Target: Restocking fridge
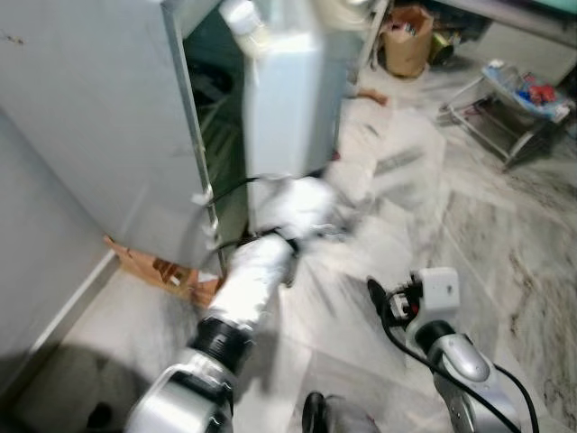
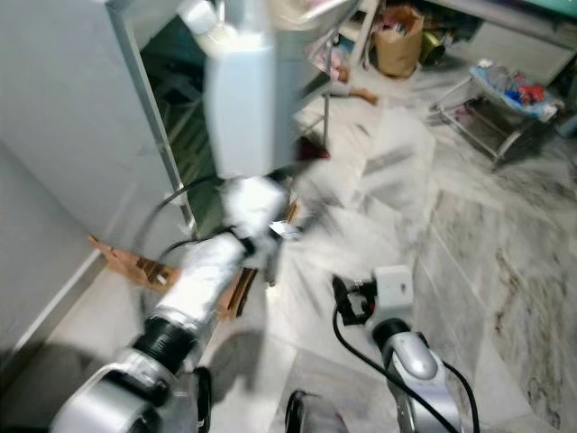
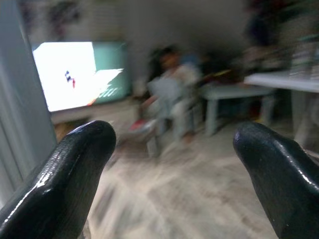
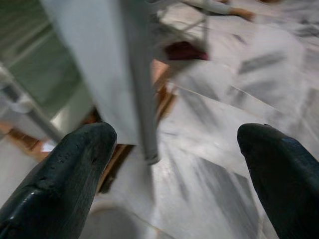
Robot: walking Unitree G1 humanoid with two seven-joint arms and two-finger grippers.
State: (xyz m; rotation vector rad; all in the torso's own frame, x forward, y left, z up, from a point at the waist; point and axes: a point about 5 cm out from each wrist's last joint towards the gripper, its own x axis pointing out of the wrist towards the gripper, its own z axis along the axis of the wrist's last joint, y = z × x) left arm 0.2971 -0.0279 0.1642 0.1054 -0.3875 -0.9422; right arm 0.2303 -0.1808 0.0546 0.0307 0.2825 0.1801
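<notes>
Now: both arms at the open fridge

Forward reaches the left arm, its tool (image 3: 169, 164) spread wide with nothing between the fingers, low beside the fridge door (image 1: 288, 99). The right tool (image 4: 174, 169) hangs lower, fingers likewise apart, over the marble floor (image 1: 487, 225). The fridge (image 1: 99, 117) stands open at the robot's left; a metal rack (image 1: 514, 113) and paper bag (image 1: 407, 41) sit farther off.

fridge (image 1: 90, 117): 1 | fridge door (image 1: 288, 108): 1 | paper bag (image 1: 407, 41): 1
</notes>
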